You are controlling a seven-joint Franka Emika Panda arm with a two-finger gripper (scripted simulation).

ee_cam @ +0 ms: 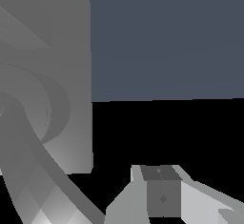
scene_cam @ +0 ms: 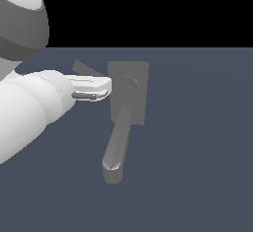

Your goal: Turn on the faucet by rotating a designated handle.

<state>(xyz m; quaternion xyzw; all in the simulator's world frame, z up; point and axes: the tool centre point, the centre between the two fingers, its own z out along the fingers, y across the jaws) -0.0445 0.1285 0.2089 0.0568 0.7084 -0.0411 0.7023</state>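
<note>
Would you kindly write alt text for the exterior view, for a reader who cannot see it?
A white robot arm reaches from the exterior view's left, its gripper at the round hub of a grey faucet on a blue-grey surface. The thin handle slants behind the gripper; the thick spout points toward the camera.

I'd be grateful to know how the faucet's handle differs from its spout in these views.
The handle is a thin, flat-looking bar; the spout is thick and round-ended. The handle points toward the exterior view's upper left, partly behind the gripper; the spout runs downward, fully visible. Both are matte grey and leave the same plate.
</note>
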